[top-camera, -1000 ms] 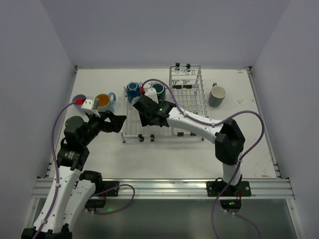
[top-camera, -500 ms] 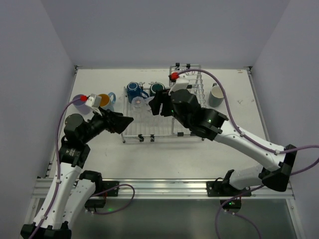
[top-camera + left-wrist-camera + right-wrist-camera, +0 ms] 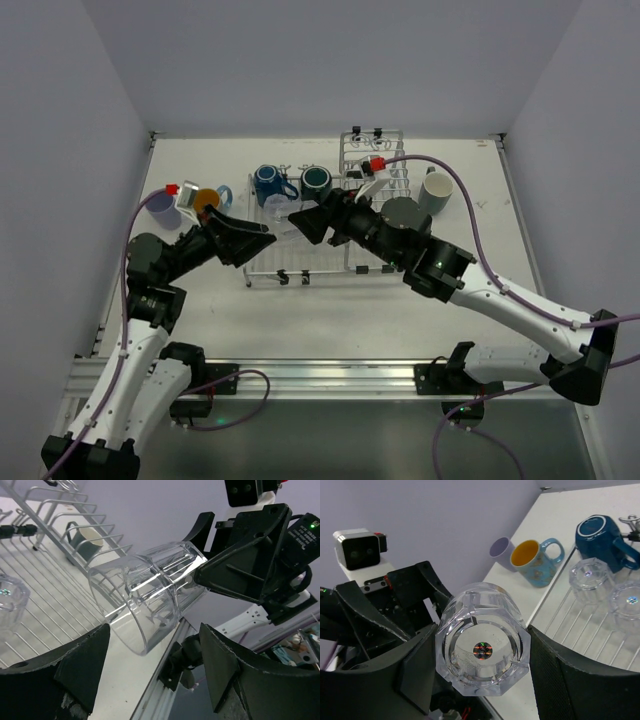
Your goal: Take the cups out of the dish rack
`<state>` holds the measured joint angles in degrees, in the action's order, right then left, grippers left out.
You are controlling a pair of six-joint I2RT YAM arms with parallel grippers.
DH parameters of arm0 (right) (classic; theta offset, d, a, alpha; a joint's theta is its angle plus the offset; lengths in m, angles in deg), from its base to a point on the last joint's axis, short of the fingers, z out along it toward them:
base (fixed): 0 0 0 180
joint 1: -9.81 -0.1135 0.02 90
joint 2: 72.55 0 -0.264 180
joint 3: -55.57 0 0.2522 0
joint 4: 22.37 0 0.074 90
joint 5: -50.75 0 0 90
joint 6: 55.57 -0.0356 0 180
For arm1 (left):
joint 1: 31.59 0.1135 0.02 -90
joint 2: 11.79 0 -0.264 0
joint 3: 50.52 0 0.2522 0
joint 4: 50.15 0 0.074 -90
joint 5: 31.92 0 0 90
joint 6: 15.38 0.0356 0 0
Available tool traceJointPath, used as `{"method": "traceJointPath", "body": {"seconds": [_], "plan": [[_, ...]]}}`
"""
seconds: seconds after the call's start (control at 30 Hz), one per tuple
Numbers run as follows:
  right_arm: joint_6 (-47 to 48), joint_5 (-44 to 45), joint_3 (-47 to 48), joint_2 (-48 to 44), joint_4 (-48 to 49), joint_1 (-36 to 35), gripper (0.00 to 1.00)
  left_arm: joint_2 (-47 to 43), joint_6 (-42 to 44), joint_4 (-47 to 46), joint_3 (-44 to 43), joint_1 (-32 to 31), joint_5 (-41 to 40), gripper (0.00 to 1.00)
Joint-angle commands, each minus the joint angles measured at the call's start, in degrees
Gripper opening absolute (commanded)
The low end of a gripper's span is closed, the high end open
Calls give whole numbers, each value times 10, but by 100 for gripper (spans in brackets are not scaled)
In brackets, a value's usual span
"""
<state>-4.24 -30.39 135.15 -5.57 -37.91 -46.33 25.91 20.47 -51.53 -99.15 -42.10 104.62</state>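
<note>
My right gripper [image 3: 300, 222] is shut on a clear glass [image 3: 482, 666] and holds it sideways in the air over the left edge of the silver wire dish rack [image 3: 330, 262]. The glass's open mouth faces my left gripper [image 3: 252, 240]. In the left wrist view the glass [image 3: 145, 600] has its rim just at the tips of my left fingers [image 3: 75, 665], which stand wide open around nothing. Two more clear glasses [image 3: 587, 577] stand on the rack. A blue mug [image 3: 267, 183] and a dark green mug [image 3: 317, 180] stand at the rack's far end.
A lavender tumbler [image 3: 160, 205] and a light-blue mug with a yellow inside [image 3: 208, 200] stand on the table left of the rack. A grey-green mug [image 3: 436, 192] stands to the right of the rack's raised tined section [image 3: 375, 165]. White walls close in three sides.
My right arm has swung round and now holds the clear glass out to the left. My left gripper has risen and moved right, up to the glass's mouth.
</note>
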Motion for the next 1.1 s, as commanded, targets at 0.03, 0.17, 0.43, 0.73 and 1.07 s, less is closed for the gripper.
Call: {"method": "traceJointPath", "body": {"seconds": [0.03, 0.17, 0.43, 0.73, 1.07], "plan": [[-51, -60, -13, -5, 114, 1, 28, 2, -63, -76, -4, -18, 35, 75], [-76, -85, -34, 8, 147, 2, 28, 0, -81, -114, 1, -29, 34, 68], [-151, -151, -90, 23, 254, 22, 33, -10, -103, -170, 2, -39, 14, 22], [-140, -123, -119, -24, 217, 50, 99, -6, 40, 5, -76, -39, -23, 0], [-8, -34, -105, -132, 15, 73, 99, 93, 325, 480, -277, -39, -336, 0]]}}
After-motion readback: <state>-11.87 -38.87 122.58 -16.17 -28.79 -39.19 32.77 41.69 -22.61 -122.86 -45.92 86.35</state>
